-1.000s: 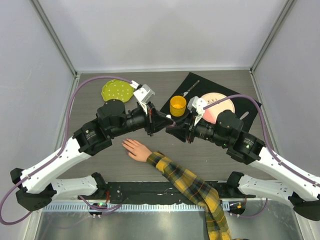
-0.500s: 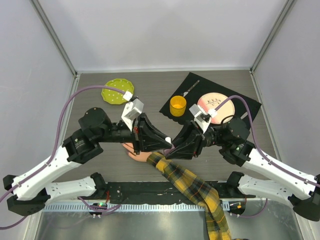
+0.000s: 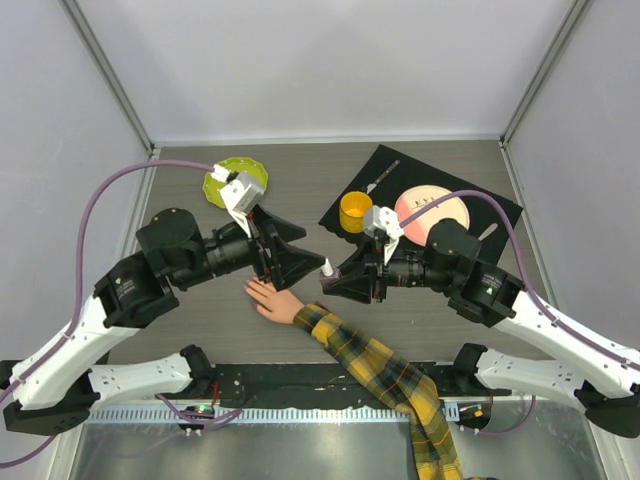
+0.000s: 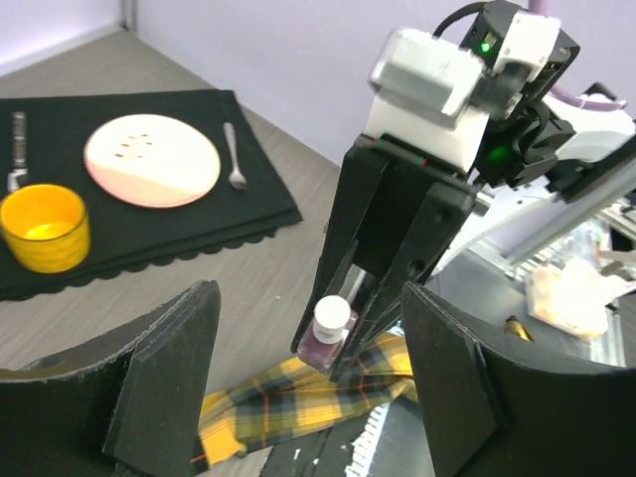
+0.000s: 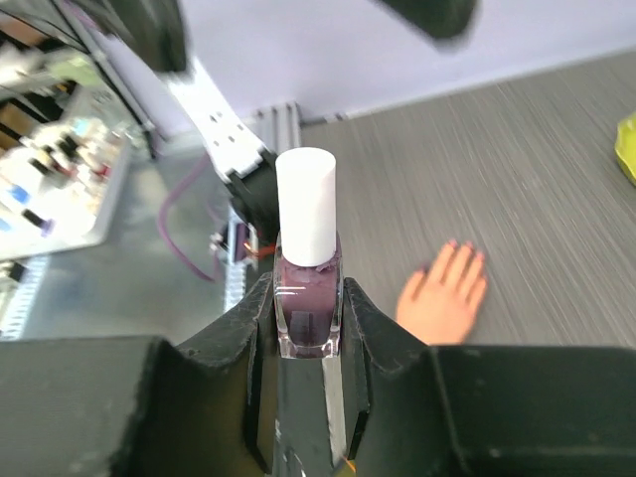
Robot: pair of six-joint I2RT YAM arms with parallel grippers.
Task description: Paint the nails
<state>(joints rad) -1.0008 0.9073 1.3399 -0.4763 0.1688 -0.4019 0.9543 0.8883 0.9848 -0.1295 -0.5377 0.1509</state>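
Right wrist view: polish bottle (image 5: 306,316) clamped, cap (image 5: 305,217) offered to the left arm.

We see the right gripper (image 3: 338,285) closed hard on the glass body of the bottle. The bottle's long axis runs across the fingers, and the white cap stands clear of them. The left gripper (image 3: 302,258) is spread wide and holds nothing. From the left wrist view, the cap lies directly ahead, centred between its two fingers but not yet between them. We judge that the next move is for the left arm to advance along that line and close on the cap. The nails (image 5: 465,248) tip the mannequin hand (image 3: 270,298), which lies flat on the table (image 3: 200,330) below both grippers. Its fingers point toward the left arm's side, so the left arm is nearer.
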